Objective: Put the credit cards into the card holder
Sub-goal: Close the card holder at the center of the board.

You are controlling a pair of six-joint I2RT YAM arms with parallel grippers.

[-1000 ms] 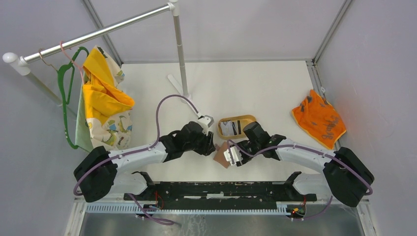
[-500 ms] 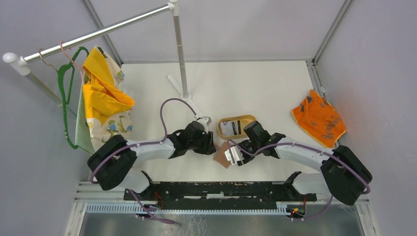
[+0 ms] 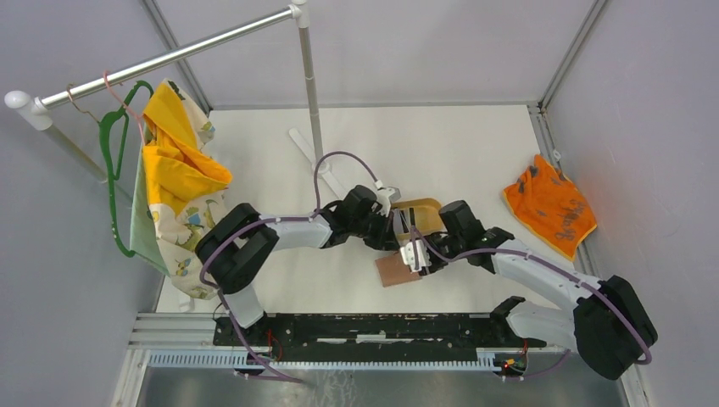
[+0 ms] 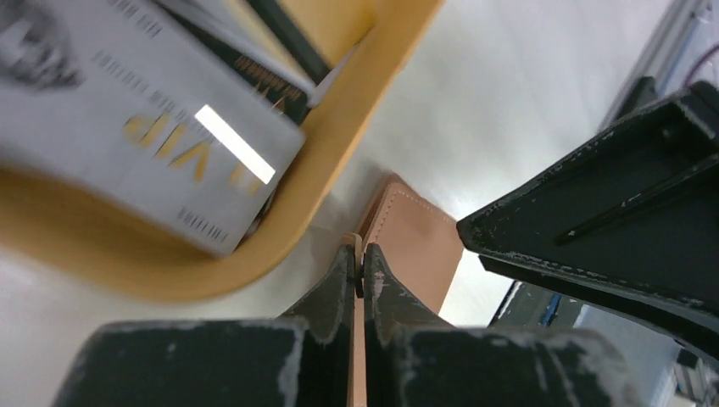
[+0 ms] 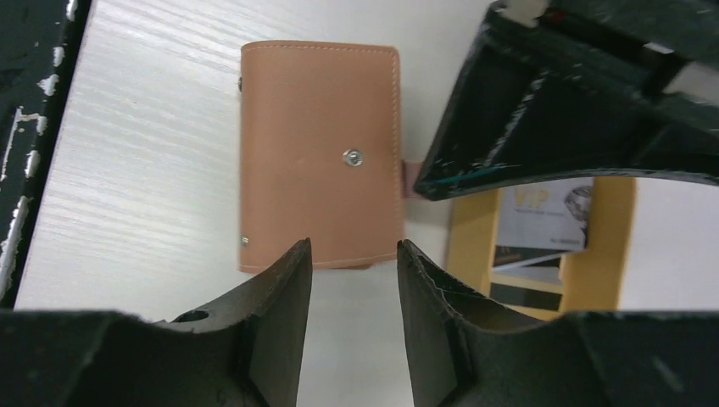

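The card holder (image 5: pixel 318 153) is a closed reddish-brown wallet lying flat on the table; it also shows in the top view (image 3: pixel 395 271). My left gripper (image 4: pixel 358 259) is shut on the wallet's thin snap tab (image 5: pixel 409 178) at the near rim of the tan oval tray (image 4: pixel 339 161). The credit cards lie in the tray: a silver card (image 4: pixel 144 127) on top and dark ones (image 4: pixel 263 72) under it. My right gripper (image 5: pixel 349 254) is open and empty, just above the wallet's right edge. In the top view both grippers, left (image 3: pixel 397 236) and right (image 3: pixel 417 254), meet beside the tray (image 3: pixel 424 206).
A clothes rail on a stand (image 3: pixel 309 85) rises at the back, with yellow patterned garments (image 3: pixel 178 170) and a green hanger (image 3: pixel 110 161) at the left. An orange cloth (image 3: pixel 549 203) lies at the right. The grey side walls close in the table.
My left arm has swung right and forward to the tray's near rim. The wallet has shifted slightly right. My right gripper has moved a little up and right.
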